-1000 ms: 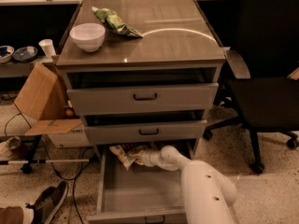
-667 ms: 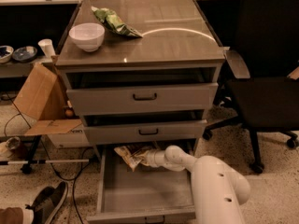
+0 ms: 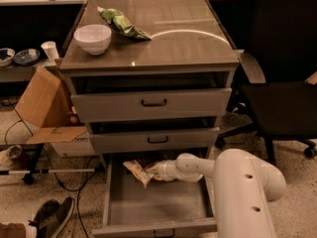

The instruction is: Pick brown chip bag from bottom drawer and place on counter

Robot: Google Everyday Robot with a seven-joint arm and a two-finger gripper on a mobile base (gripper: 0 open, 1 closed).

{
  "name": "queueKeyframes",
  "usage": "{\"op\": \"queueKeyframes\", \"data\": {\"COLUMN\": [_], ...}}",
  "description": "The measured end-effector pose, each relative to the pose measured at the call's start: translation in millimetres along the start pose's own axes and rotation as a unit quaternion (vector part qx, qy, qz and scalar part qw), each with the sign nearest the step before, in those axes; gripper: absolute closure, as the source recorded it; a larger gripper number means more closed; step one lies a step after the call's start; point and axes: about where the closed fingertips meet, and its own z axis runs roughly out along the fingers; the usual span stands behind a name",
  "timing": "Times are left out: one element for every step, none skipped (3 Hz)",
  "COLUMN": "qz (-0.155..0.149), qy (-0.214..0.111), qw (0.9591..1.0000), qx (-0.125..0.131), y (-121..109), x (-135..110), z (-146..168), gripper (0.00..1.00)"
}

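Observation:
The bottom drawer point(image 3: 148, 207) is pulled open below two shallower drawers. The brown chip bag point(image 3: 141, 170), crinkled with tan-yellow edges, hangs above the drawer's back part. My gripper point(image 3: 159, 171) reaches in from the right on the white arm and is shut on the bag's right end. The bag is lifted clear of the drawer floor and sits just under the middle drawer's front. The counter point(image 3: 168, 38) is the glossy grey-brown top of the cabinet.
A white bowl point(image 3: 92, 37) and a green chip bag point(image 3: 121, 24) lie on the counter's left and back. A cardboard box point(image 3: 47, 108) stands left of the cabinet, a black office chair point(image 3: 282, 83) to the right. Shoes point(image 3: 49, 217) and cables lie on the floor.
The bag has risen off the drawer floor with the gripper, and the arm has shifted slightly right and toward the drawer's front.

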Motion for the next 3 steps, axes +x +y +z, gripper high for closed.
{"op": "queueKeyframes", "data": {"qz": [0.003,0.010,0.013], "qy": [-0.007,-0.035,-0.072], "qw": [0.9988,0.9953,0.9895], "qx": [0.048,0.090,0.124], "y": [-5.4,0.3,19.1], "x": [19.3,28.3,36.0], "z": [-35.9,-81.8,-137.4], "gripper": [1.00,1.00,1.00]}}
